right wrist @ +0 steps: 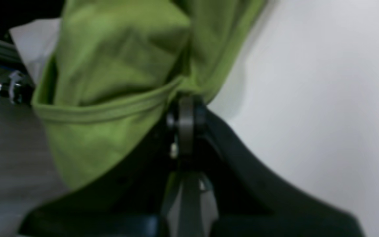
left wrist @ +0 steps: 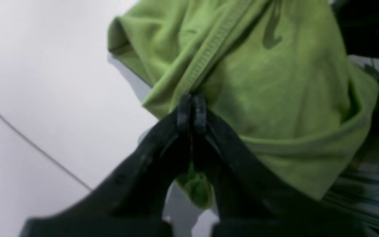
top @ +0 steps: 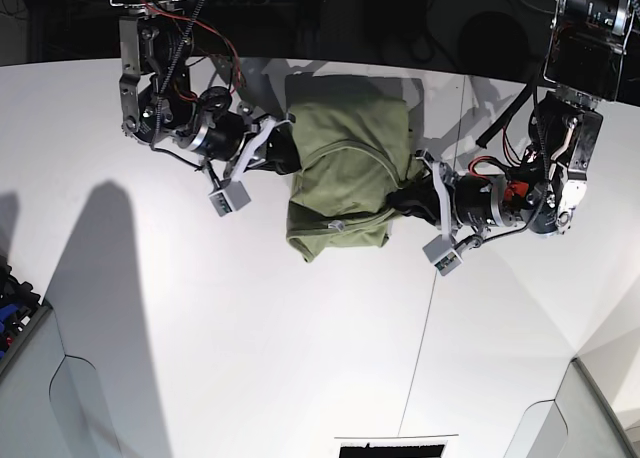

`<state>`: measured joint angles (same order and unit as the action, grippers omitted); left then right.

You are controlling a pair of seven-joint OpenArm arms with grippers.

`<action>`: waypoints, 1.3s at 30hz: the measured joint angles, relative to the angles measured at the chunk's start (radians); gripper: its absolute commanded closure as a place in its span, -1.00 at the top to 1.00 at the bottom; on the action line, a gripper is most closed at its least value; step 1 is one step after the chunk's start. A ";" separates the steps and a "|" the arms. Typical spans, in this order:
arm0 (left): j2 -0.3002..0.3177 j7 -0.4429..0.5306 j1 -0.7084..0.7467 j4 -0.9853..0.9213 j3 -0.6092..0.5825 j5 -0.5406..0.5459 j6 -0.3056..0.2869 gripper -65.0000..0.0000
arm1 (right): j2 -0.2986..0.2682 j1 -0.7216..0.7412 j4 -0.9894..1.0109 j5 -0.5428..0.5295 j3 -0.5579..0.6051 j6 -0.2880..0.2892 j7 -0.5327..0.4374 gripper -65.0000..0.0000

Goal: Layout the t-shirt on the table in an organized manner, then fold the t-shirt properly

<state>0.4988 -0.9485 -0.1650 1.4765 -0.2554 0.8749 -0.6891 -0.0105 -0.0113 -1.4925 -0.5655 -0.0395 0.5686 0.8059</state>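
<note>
The soft olive-green short-sleeved t-shirt point(top: 345, 168) is lying bunched on the broad matte white table point(top: 200, 358), toward its far edge, and is sitting directly between the two claws rather than spread flat.

The left gripper point(left wrist: 191, 112) is pinching the fabric: its black jaws are pressed together on a fold, with a ribbed seam running up and away from the tips and a hemmed edge curving off below and to one side of them. A small lump of green cloth is showing behind the jaws, inside the claw.

The right gripper point(right wrist: 185, 115) is likewise clamped on cloth, its jaws meeting right where a stitched hem band comes in, with the bulk of the garment hanging beyond and to the side of the tips.

In the base view the shirt is reaching from one claw across to the other, so each arm is holding its own side and neither is nearer than the other. The bundle's longer axis is running from the table's far edge toward the camera, crosswise to the line joining the two claws.

By my judgement the laying-out stage is over and folding is nearly done. Finishing the fold will probably call for setting the cloth down, then opening both claws and lifting them away.
</note>
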 measured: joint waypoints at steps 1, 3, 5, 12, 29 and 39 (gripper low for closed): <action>0.000 0.000 -0.004 0.000 0.000 0.000 0.000 -0.97 | 0.005 0.000 -0.002 0.000 0.000 0.000 0.001 -1.00; 0.003 -0.001 -0.013 0.000 0.000 0.001 0.000 -0.97 | 0.005 0.000 -0.013 0.000 0.000 0.000 0.003 -1.00; 0.015 -0.006 -0.025 0.003 0.005 0.006 0.000 -0.97 | 0.005 0.000 -0.032 0.005 -0.003 0.000 0.005 -1.00; 0.109 -0.065 -0.015 0.160 0.072 0.085 0.000 -0.97 | -0.011 0.000 -0.170 0.005 -0.067 0.004 0.054 -1.00; 0.245 -0.163 0.706 0.575 0.438 0.162 -0.004 -0.97 | -0.336 -0.457 -0.495 -0.059 -0.105 0.002 0.101 -1.00; 0.227 0.039 1.013 0.455 0.419 -0.173 -0.005 -0.97 | -0.416 -0.752 -0.482 0.000 -0.097 0.008 0.086 -1.00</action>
<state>0.7258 -0.9100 0.8478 1.9320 0.1638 0.7017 -0.6937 -0.4267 -0.7628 -1.9747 -0.5652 -0.1364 0.5762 0.8917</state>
